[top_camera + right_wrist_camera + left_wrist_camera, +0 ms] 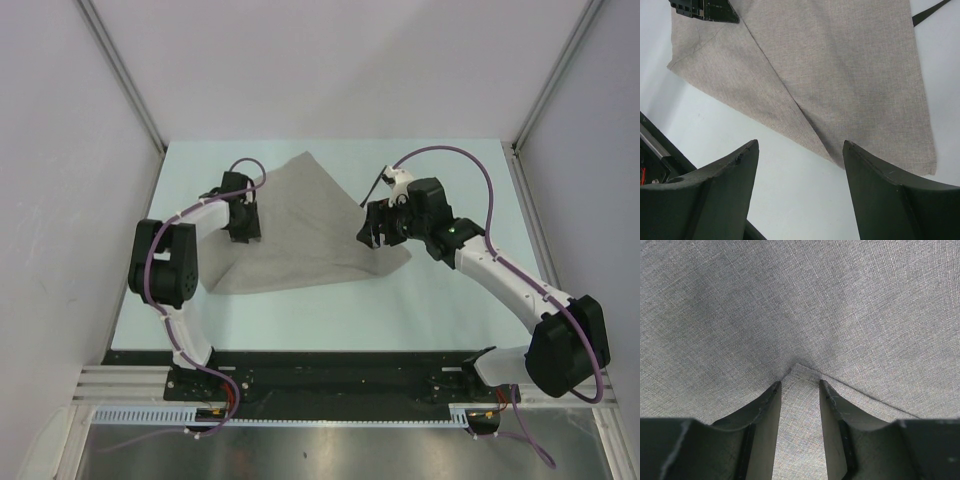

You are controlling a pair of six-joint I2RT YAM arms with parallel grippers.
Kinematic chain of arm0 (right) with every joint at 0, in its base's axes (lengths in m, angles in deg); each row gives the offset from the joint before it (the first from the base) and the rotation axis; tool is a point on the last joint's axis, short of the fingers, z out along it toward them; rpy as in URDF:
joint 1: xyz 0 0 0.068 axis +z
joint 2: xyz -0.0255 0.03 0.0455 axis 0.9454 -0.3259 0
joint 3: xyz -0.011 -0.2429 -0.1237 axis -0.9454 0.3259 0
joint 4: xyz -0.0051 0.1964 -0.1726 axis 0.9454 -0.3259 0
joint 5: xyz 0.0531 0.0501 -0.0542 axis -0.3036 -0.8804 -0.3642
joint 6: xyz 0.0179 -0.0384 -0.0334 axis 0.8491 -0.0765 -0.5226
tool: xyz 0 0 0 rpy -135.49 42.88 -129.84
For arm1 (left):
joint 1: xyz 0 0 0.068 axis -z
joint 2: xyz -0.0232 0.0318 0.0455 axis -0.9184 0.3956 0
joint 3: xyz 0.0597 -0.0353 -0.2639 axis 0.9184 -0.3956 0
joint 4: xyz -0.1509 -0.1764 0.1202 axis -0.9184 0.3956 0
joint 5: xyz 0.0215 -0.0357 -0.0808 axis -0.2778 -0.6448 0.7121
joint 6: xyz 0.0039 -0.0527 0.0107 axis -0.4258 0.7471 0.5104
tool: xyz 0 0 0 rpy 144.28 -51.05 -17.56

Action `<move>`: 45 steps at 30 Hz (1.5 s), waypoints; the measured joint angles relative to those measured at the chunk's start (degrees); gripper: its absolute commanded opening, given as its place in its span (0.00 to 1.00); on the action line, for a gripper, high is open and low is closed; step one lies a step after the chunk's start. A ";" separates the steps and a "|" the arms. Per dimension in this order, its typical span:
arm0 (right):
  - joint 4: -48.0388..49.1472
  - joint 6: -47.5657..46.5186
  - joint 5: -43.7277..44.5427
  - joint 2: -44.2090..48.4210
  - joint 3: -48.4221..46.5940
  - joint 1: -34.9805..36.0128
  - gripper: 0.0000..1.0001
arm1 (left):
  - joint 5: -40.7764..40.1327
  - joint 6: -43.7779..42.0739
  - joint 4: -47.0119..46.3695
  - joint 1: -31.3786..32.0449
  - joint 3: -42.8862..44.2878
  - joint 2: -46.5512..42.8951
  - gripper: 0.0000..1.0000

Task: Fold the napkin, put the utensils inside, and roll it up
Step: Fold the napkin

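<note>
The grey-beige napkin [300, 230] lies partly folded on the pale table [330, 320]. A diagonal fold edge shows across the napkin [850, 75] in the right wrist view. My left gripper [243, 222] is at the cloth's left edge. In the left wrist view its jaws [800, 385] are part open around a corner flap of the napkin [800, 300], and cloth fills the gap between them. My right gripper [376, 235] hovers open [800, 147] over the napkin near its right corner, with nothing between its fingers. The thin black utensil [372, 190] lies just behind the right gripper. Only one end of the utensil [930, 12] shows in the right wrist view.
White walls with metal posts [130, 90] close in the table on three sides. A black rail [330, 375] holding the arm bases runs along the near edge. The left gripper [705, 10] shows as a black shape at the top left of the right wrist view.
</note>
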 measured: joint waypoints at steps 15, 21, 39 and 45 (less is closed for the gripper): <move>-0.09 0.00 -0.22 -1.03 0.09 -0.07 0.73 | -2.10 0.02 -1.53 0.00 0.48 0.63 0.37; -0.20 0.00 -0.37 -1.25 0.13 -0.07 0.73 | -2.29 0.02 -1.75 -0.02 0.48 0.72 0.27; -0.28 -0.02 -0.37 -2.01 0.31 -0.07 0.73 | -6.75 0.50 -2.08 3.08 -0.11 0.07 0.10; -0.37 -0.02 -0.37 -2.03 0.31 -0.07 0.74 | -8.92 0.52 0.00 4.70 0.48 -0.74 0.13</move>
